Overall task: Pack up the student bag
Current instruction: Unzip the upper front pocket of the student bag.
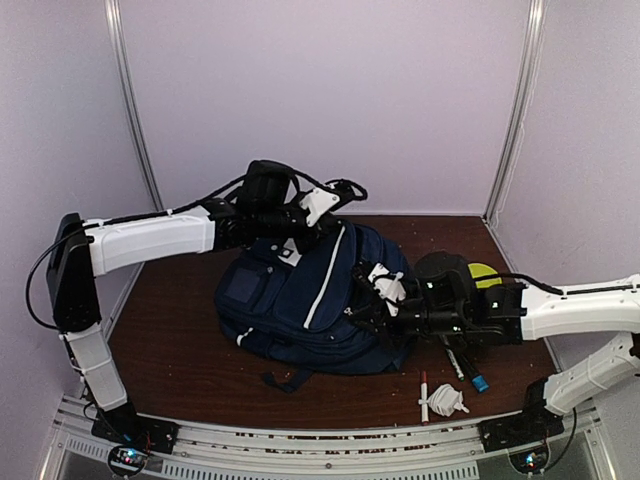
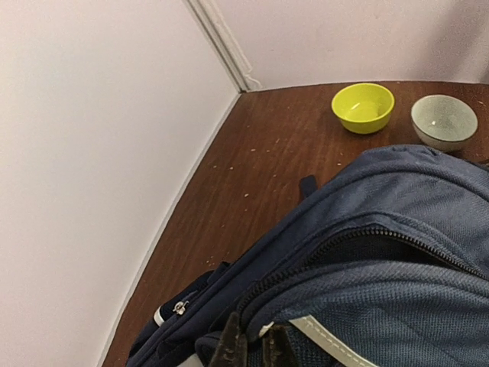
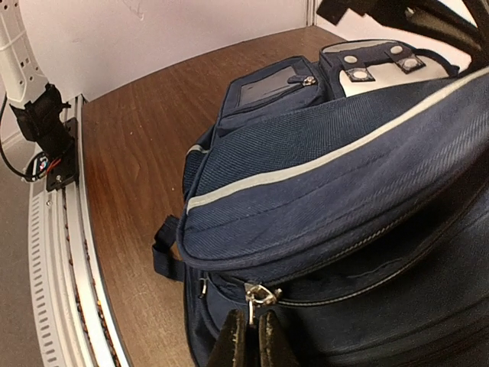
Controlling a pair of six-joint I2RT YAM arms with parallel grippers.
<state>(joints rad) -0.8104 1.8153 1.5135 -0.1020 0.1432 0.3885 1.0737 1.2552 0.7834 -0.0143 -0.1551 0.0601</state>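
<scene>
The student bag [image 1: 310, 300], a navy backpack with a thin white stripe, lies in the middle of the brown table. My left gripper [image 1: 300, 235] is at its far top edge. In the left wrist view that gripper [image 2: 252, 348] is shut on the bag's rim [image 2: 367, 306] by the white stripe, beside a gaping zip opening [image 2: 374, 248]. My right gripper [image 1: 375, 315] reaches in from the right. Seen from its wrist, the right gripper [image 3: 248, 336] is shut on the metal zipper pull [image 3: 256, 298] under the bag's [image 3: 321, 191] striped panel.
A yellow bowl [image 2: 363, 107] and a grey bowl [image 2: 444, 121] stand by the right wall beside the bag. A white-and-red pen [image 1: 424, 395], a crumpled white object [image 1: 447, 400] and a blue-capped marker [image 1: 470, 372] lie near the front right. A metal rail [image 1: 300, 440] runs along the near edge.
</scene>
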